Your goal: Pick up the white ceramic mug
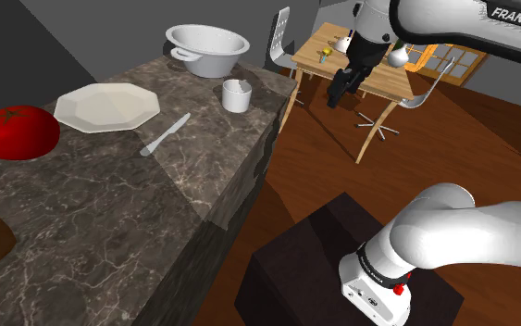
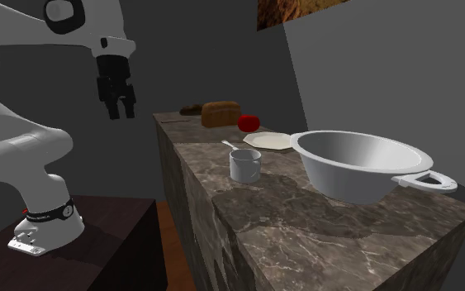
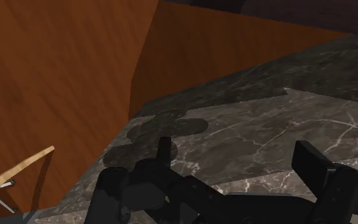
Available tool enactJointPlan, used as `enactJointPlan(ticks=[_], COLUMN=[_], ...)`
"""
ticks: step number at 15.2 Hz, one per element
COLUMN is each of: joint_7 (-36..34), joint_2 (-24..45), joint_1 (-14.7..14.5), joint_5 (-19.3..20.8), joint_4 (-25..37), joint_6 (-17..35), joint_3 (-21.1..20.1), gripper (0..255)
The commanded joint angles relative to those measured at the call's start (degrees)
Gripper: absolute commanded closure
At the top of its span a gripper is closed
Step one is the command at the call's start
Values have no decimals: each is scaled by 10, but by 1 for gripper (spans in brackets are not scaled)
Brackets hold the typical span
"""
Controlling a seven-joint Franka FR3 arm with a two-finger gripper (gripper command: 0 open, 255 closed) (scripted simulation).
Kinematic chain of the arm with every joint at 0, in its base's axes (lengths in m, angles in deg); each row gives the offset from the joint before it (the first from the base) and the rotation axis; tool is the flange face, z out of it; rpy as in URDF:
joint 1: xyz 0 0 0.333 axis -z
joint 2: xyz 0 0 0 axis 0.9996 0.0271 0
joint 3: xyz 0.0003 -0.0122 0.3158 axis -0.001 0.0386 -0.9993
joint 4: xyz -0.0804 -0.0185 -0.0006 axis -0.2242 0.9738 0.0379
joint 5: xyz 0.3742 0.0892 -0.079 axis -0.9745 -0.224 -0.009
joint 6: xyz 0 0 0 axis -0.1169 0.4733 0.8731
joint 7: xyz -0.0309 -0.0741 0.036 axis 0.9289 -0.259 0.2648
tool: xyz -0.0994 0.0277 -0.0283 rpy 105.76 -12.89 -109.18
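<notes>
Veined stone, warm wood, smooth pale ware

The table [image 1: 203,176] is showing dark polished stone with pale marble veins, the same pattern running down its side. The mug [image 1: 236,95], plate [image 1: 106,106] and bowl [image 1: 207,48] are looking smooth and off-white with a soft sheen, their material not plainly telling. The knife [image 1: 164,135] is reading as flat grey, faintly metallic. The tomato [image 1: 16,131] is shining glossy red, while the loaf [image 2: 220,113] is looking matt, brown and crusty. The floor [image 1: 323,176] is showing warm varnished wood grain. The fingers [image 3: 314,164] are looking matt black, and the arm [image 1: 452,231] is gleaming glossy white.
</notes>
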Motion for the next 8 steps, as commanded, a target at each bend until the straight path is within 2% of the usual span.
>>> enactJointPlan(ticks=[1, 8], joint_7=[0, -38], joint_2=[0, 154], joint_1=[0, 1], joint_5=[0, -16], joint_4=[0, 67], joint_6=[0, 76], joint_3=[0, -20], gripper=[0, 0])
